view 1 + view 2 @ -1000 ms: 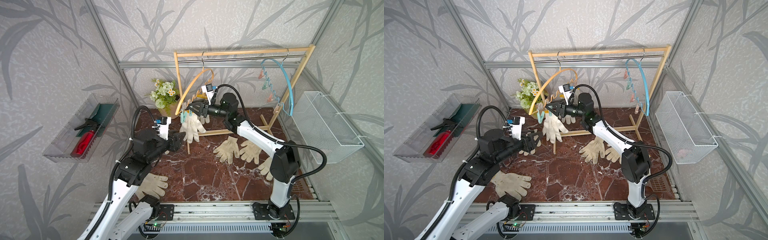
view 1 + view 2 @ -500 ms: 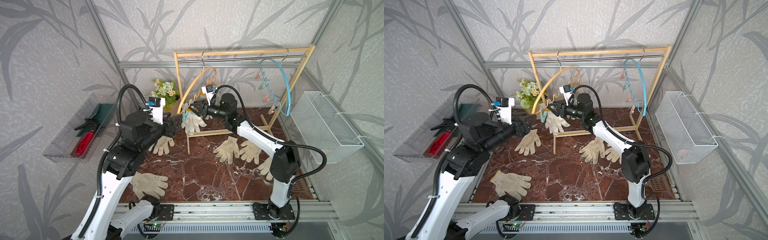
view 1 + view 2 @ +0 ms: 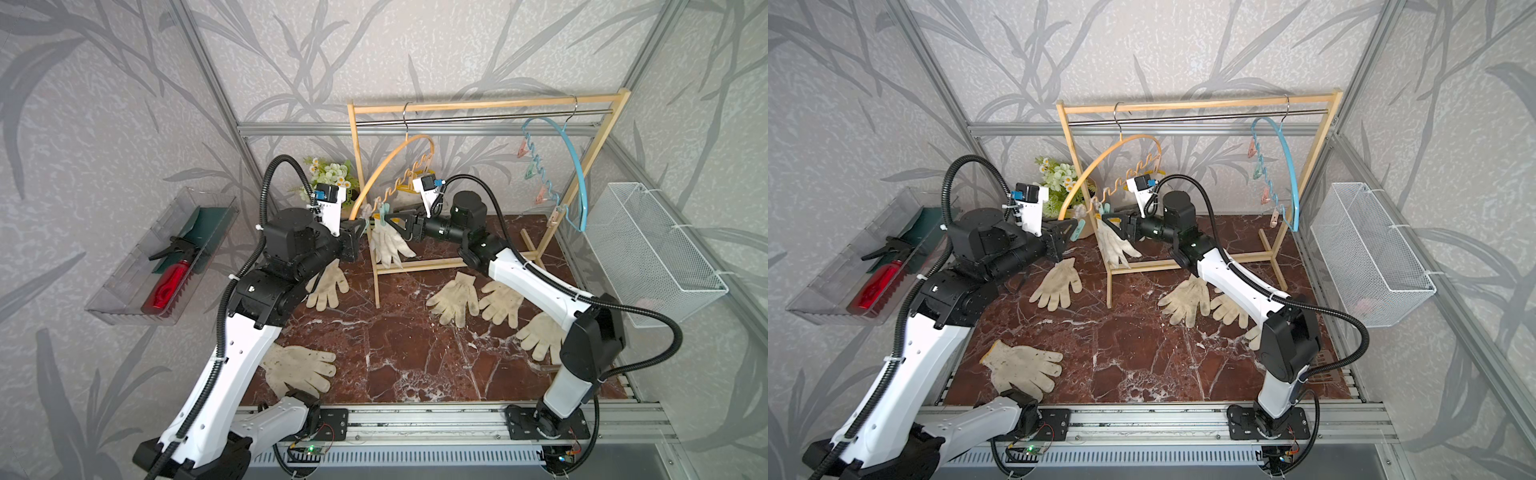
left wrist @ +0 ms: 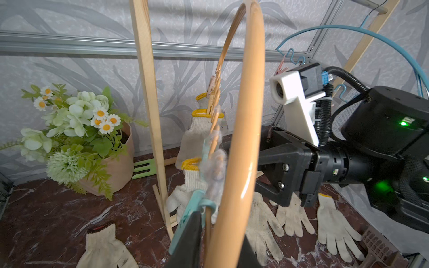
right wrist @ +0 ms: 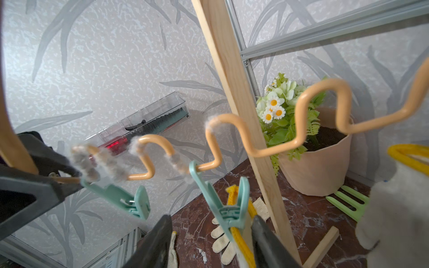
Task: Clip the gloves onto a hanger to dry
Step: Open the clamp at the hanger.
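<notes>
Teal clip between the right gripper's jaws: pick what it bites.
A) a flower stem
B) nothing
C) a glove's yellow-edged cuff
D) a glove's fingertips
C: in the right wrist view the teal clip, hooked on the orange hanger, pinches the yellow cuff of the hanging glove.

Potted flowers (image 3: 332, 178), a wire basket (image 3: 648, 249) — and a clear tray (image 3: 124, 311).
</notes>
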### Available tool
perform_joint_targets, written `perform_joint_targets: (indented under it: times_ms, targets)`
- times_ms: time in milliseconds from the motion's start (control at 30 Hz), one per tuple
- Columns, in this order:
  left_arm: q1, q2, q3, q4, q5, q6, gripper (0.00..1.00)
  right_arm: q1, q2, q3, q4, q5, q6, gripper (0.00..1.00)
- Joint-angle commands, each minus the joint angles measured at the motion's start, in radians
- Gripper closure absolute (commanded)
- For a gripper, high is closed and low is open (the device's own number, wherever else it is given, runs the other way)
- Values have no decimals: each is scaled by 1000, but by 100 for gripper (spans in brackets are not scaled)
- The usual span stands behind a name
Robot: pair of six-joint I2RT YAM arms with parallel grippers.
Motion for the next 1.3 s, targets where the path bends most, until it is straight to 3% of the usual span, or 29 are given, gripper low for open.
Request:
perform_joint_targets:
  times_ms: [0,467,900,1267]
  targets:
    - [3,-7,8,33,2,3,80,3,-80,-23,-26,6,-23,43]
    - [3,-6,-8,48,30,-13,82,106,-31,38,-28,-102,36,37]
    - [3,-3,-11,58,50,-24,87,145,73,154,-65,-77,38,37]
    - [3,-4,-17,59,54,-26,87,145,70,167,-73,-37,36,41]
